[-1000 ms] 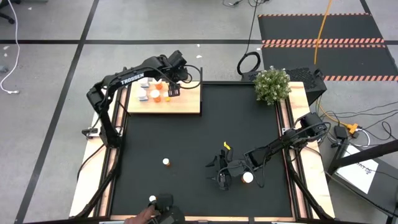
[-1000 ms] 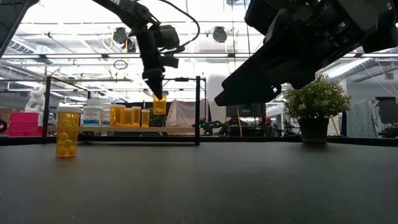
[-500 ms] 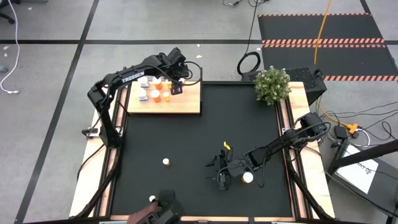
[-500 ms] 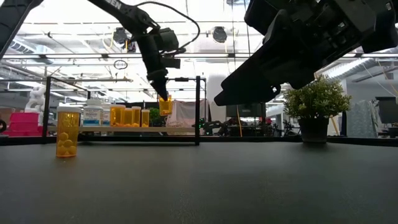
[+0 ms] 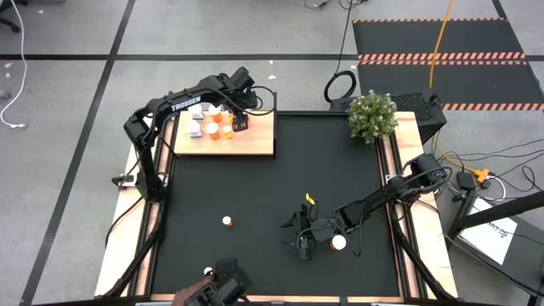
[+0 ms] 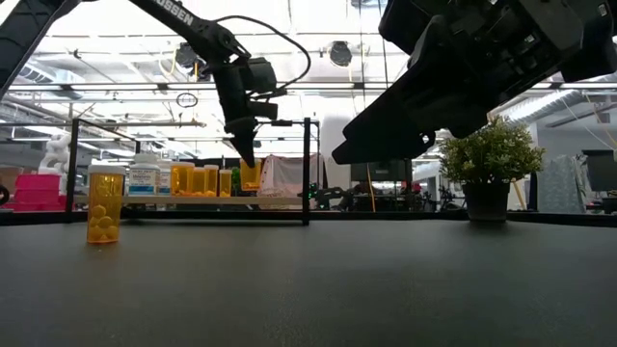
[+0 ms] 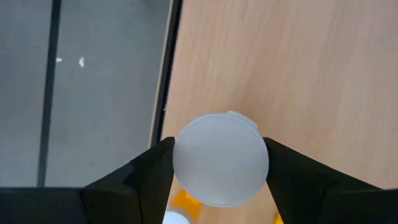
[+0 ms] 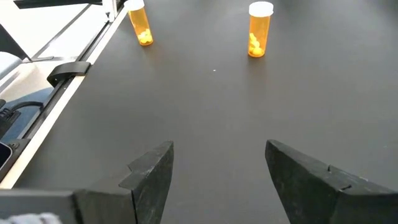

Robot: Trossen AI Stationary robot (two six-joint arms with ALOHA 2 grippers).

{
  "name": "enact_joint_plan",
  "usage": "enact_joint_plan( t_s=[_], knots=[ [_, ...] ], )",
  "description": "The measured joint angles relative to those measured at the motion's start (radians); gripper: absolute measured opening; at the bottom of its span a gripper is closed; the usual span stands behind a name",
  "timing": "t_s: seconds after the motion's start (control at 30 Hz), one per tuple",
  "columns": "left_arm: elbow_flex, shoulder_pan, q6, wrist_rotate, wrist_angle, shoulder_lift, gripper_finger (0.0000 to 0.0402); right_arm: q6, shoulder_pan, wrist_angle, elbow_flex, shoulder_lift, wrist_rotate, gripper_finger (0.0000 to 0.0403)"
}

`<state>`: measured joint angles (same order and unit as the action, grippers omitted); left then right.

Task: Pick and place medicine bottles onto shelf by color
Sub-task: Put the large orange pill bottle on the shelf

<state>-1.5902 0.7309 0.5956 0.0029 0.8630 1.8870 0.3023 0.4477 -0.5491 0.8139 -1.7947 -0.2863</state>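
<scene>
A: Progress check. The shelf [image 5: 255, 140] already carries a cluster of bottles at its left end, white ones and orange ones [image 6: 198, 180] side by side. The left gripper [image 5: 239, 119] is over the shelf, clamped on an orange bottle [image 6: 251, 174] with a white cap [image 7: 221, 158]; from table height the bottle sits low, at or just above the board. Contact I can't confirm.

B: Left to do?

A: Three bottles show on the black mat [image 5: 255, 195]: one mid-mat [image 5: 227, 221], one at the near edge [image 5: 208, 272], one just beside the right gripper [image 5: 302, 242], namely the bottle at [image 5: 338, 242]. So judged roughly two-thirds done, this placement pending.

B: Right arm?

A: Waiting low over the mat, fingers spread, nothing between them.

B: Room and edges?

A: The held bottle is near the shelf's far edge; the wrist view shows the board's rim and a black post close beside the cap, bare floor [image 7: 93, 74] beyond. The board's right half is bare wood, so there's room that way. A potted plant [image 5: 371, 115] stands at the mat's far right corner, well apart from both arms.
</scene>
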Motion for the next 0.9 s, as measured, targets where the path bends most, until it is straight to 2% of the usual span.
enact_joint_plan(
  t_s=[0.3, 0.57, 0.9],
  knots=[
    [0.000, 0.009, 0.000, 0.008, 0.000, 0.000, 0.0219, 0.000, 0.000, 0.000, 0.000, 0.000, 0.002, 0.0249],
    [-0.001, 0.028, 0.005, 0.005, -0.003, 0.025, 0.0244, -0.004, 0.006, 0.001, 0.000, 0.000, 0.003, 0.0249],
    [-0.001, 0.025, -0.002, -0.002, -0.024, 0.025, 0.0248, -0.007, 0.006, 0.009, 0.000, -0.001, 0.003, 0.0249]
  ],
)
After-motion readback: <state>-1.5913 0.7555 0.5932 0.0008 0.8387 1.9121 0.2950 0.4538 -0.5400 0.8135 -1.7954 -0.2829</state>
